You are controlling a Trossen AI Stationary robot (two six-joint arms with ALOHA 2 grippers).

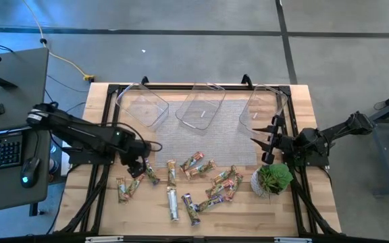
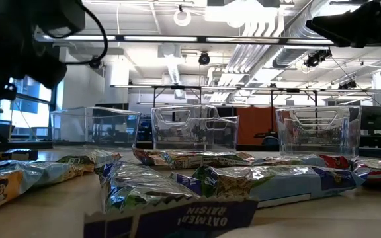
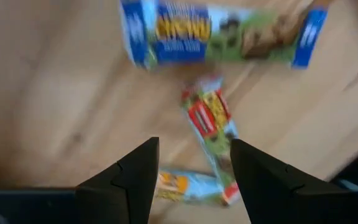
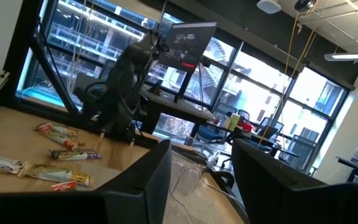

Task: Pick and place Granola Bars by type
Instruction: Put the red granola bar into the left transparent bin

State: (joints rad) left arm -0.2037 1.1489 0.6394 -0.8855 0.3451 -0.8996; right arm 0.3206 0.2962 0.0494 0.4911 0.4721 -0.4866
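Bars scattered along table's front half, three clear bins at back edge. Left gripper over front-left bars, fingers apart, empty. Right gripper idle at right edge, fingers apart. Bars likely light, flat, crinkly — wrapper slippery; pinch across narrow middle.
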